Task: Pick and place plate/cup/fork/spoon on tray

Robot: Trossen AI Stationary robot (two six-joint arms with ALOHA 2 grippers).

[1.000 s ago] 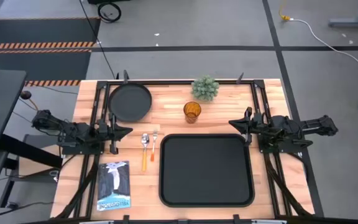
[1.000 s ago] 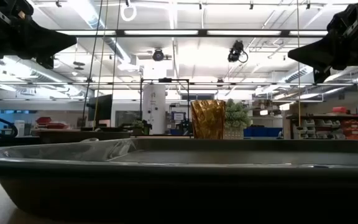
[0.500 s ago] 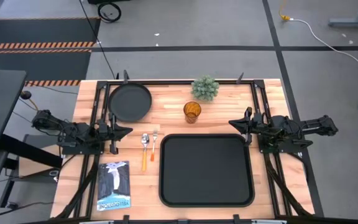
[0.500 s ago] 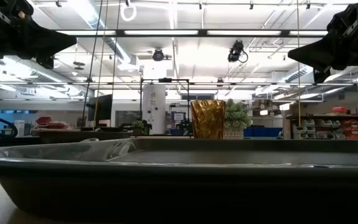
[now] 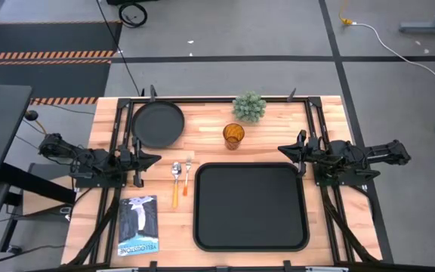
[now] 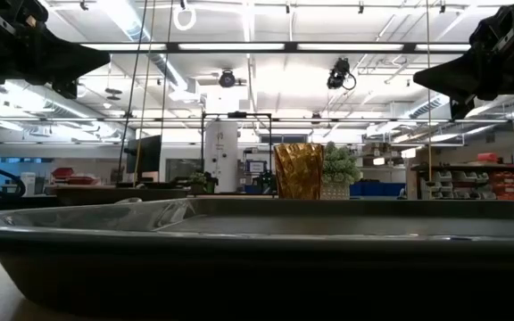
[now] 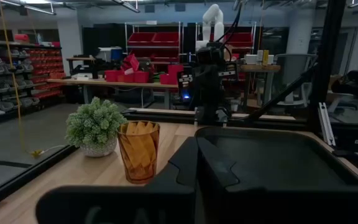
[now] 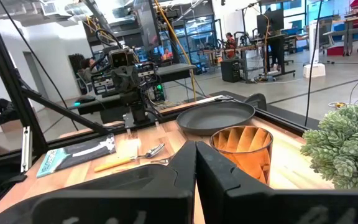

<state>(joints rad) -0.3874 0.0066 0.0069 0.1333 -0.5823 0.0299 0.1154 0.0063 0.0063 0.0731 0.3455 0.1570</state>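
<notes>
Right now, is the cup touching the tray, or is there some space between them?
Apart. In the high view, a strip of bare wood shows between the cup and the far rim of the tray; the cup stands on the table, beyond the tray.

The table (image 5: pixel 323 249) is a pale wooden butcher-block top framed by dark rails. Taking the high view as a clock face centred on the table, the tray (image 5: pixel 251 206) lies flat toward 5 o'clock, the largest thing on the wood. The plate (image 5: pixel 158 124) sits at about 10 o'clock. A small potted plant (image 5: pixel 249 107) stands near 12 o'clock, with the cup (image 5: pixel 233 135) just beside it toward the centre. The spoon (image 5: pixel 176 181) and the fork (image 5: pixel 186 174) lie side by side near 8 o'clock, just beside the tray's edge. A booklet (image 5: pixel 138 225) lies flat at about 7 o'clock.
</notes>
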